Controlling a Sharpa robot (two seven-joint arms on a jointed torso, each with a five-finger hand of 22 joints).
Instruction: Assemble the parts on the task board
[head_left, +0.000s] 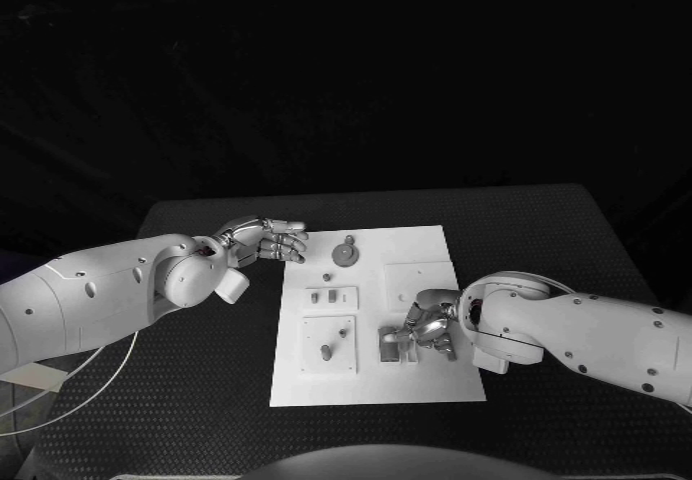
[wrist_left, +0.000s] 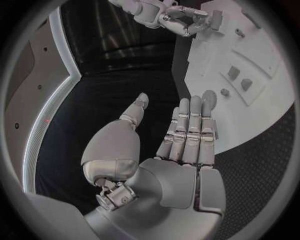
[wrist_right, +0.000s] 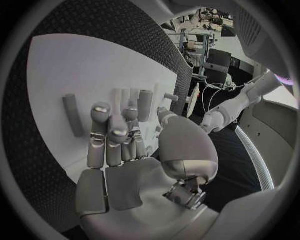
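In the head view the white task board (head_left: 378, 330) lies flat on the black table (head_left: 562, 215); the right hand (head_left: 428, 325) bends over small grey parts (head_left: 392, 343) near its lower right part, and whether it pinches one I cannot tell. These parts seem light, hard and smooth, best taken by the sides. In the left wrist view the left hand (wrist_left: 178, 150) is empty, fingers straight and together, just beside the board edge near a round part (wrist_left: 209, 98). In the right wrist view a grey bar (wrist_right: 73, 115) lies on the board beyond the fingertips (wrist_right: 119, 127).
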